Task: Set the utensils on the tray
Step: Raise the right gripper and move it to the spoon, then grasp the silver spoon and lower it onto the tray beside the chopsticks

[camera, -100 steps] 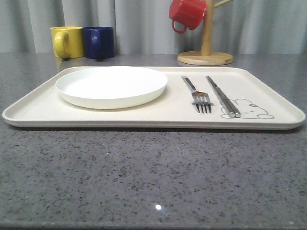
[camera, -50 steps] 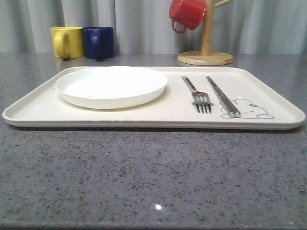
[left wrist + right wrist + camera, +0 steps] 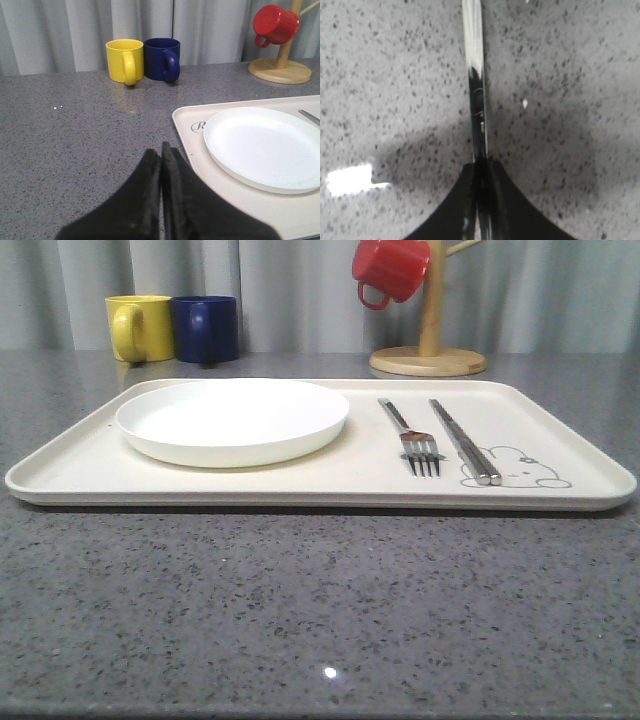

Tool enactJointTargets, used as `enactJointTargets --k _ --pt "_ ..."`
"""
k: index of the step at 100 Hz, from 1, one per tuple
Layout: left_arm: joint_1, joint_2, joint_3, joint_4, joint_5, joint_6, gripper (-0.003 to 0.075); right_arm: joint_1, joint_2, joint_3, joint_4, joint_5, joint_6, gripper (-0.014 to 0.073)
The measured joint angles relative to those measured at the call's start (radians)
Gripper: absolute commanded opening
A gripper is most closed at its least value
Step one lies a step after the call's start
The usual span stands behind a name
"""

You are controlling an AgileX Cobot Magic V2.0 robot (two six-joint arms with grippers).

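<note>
The cream tray lies across the grey stone table. A white plate sits on its left half. A steel fork and a pair of chopsticks lie side by side on its right half, by the bunny drawing. My left gripper is shut and holds nothing, well above the table beside the tray's left edge, near the plate. My right gripper is shut on the slim handle of a steel utensil just above the bare stone; the utensil's far end is out of view.
A yellow mug and a blue mug stand behind the tray at the back left. A red mug hangs on a wooden stand at the back right. Bare stone runs along the front of the tray.
</note>
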Motion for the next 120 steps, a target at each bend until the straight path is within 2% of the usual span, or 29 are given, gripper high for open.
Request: enactJointTargets --k 21,48,85,103,120 --pt "0.000 0.000 0.000 0.000 0.000 0.000 -0.0018 0.034 -0.115 0.002 0.029 0.053 0.031 0.0017" --pt "0.000 0.000 0.000 0.000 0.000 0.000 -0.0018 0.208 -0.248 0.002 0.039 0.084 0.130 0.0017" --pt "0.000 0.000 0.000 0.000 0.000 0.000 -0.0018 0.448 -0.199 0.002 0.042 0.006 0.282 0.0017" --pt "0.000 0.000 0.000 0.000 0.000 0.000 -0.0018 0.503 -0.135 0.002 0.042 -0.037 0.310 0.0017" --pt "0.000 0.000 0.000 0.000 0.000 0.000 -0.0018 0.514 -0.073 0.002 0.044 -0.060 0.318 0.0017"
